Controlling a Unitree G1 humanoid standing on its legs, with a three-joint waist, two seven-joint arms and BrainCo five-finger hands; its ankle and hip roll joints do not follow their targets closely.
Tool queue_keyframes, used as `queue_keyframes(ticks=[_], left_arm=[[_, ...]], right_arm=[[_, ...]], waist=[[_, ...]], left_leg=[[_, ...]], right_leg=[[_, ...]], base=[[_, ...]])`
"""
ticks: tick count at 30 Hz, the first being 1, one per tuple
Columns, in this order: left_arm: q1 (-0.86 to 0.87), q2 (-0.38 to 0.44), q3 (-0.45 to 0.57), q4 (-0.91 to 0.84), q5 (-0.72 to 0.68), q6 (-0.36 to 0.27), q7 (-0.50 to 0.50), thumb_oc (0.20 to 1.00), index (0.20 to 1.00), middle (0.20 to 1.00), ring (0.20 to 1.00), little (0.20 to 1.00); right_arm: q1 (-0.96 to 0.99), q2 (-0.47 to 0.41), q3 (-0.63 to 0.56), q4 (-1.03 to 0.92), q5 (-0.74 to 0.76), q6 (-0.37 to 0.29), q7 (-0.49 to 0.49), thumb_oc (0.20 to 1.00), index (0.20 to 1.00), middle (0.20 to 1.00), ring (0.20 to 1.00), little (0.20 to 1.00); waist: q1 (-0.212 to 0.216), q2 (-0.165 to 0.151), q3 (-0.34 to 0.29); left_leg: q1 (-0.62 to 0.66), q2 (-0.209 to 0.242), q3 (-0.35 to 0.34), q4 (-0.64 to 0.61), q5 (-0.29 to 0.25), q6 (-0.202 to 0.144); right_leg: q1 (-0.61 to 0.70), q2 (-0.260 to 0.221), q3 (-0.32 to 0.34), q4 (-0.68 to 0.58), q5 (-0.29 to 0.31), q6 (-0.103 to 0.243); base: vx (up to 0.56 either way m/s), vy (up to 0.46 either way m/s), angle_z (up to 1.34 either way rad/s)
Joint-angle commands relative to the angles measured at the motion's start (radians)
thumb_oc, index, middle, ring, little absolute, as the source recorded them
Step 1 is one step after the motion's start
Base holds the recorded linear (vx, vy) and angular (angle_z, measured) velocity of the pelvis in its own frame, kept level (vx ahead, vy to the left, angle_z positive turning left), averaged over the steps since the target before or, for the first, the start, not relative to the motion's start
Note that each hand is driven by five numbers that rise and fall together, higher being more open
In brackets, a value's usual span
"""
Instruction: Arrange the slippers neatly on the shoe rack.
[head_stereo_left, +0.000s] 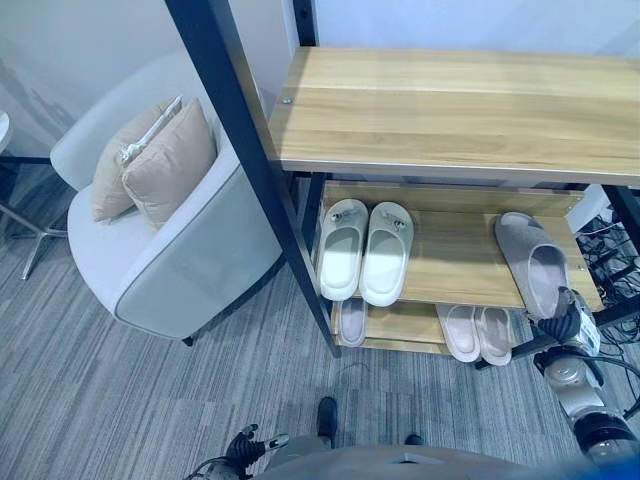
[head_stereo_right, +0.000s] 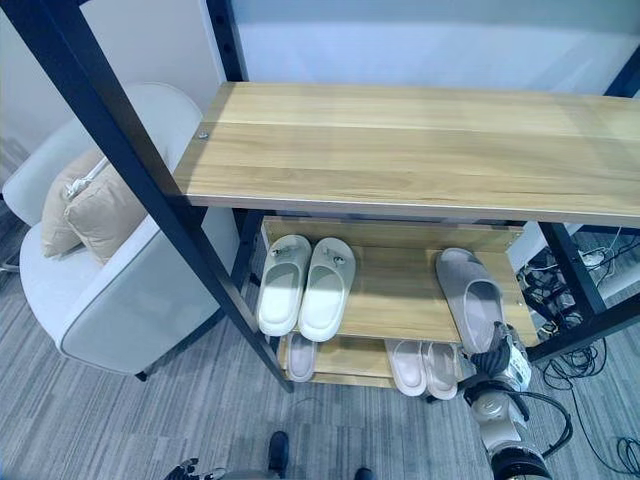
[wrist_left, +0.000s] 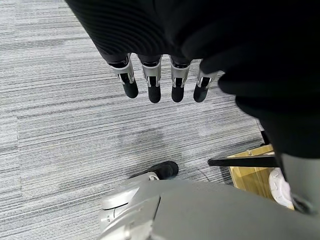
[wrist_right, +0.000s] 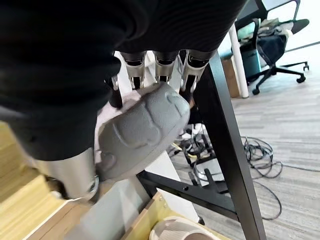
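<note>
Right robot hand fingers curled round grey slipper lying on shoe rack middle shelf, right end; advise squaring it parallel to white pair before letting go.

Shoe rack: black metal frame, light wooden boards. Top board bare. On the middle shelf, a pale pair of slippers side by side at the left end, toes to the back, touching; a grey slipper at the right end, slightly angled, heel at the front edge with the right hand on it. On the bottom shelf, a pinkish pair at the right, one single pale slipper at the left. Grey striped carpet floor below, carrying the rack and a white armchair just beside its left post.
</note>
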Motion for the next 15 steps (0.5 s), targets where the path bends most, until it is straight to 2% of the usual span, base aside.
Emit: queue_keyframes(ticks=[1, 10, 15], left_arm=[[-0.003, -0.031, -0.021, 0.086, 0.024, 0.02, -0.002, 1.0, 1.0, 1.0, 1.0, 1.0], [-0.007, -0.046, -0.012, 0.088, 0.034, 0.021, 0.022, 1.0, 1.0, 1.0, 1.0, 1.0], [-0.012, -0.053, -0.014, 0.086, 0.054, 0.007, 0.04, 1.0, 1.0, 1.0, 1.0, 1.0]], right_arm=[[-0.045, -0.013, 0.043, -0.001, -0.048, 0.006, 0.029, 0.2, 0.2, 0.2, 0.2, 0.2], [-0.004, 0.006, 0.032, -0.061, -0.133, 0.025, -0.037, 0.2, 0.2, 0.2, 0.2, 0.2], [0.042, 0.011, -0.007, -0.227, -0.194, -0.012, -0.1, 0.2, 0.2, 0.2, 0.2, 0.2]], waist=[[0.032, 0.003, 0.02], [0.024, 0.003, 0.016], [0.012, 0.0, 0.016]], left_leg=[[0.07, 0.004, -0.024, 0.012, -0.163, 0.002], [0.077, 0.004, -0.015, 0.012, -0.167, 0.004], [0.084, 0.008, -0.01, 0.012, -0.168, 0.004]], right_leg=[[-0.056, -0.059, 0.023, 0.095, 0.034, 0.051], [-0.054, -0.06, 0.024, 0.096, 0.032, 0.053], [-0.052, -0.056, 0.029, 0.101, 0.031, 0.053]], base=[[0.0, 0.0, 0.0], [0.0, 0.0, 0.0], [0.0, -0.001, -0.01]])
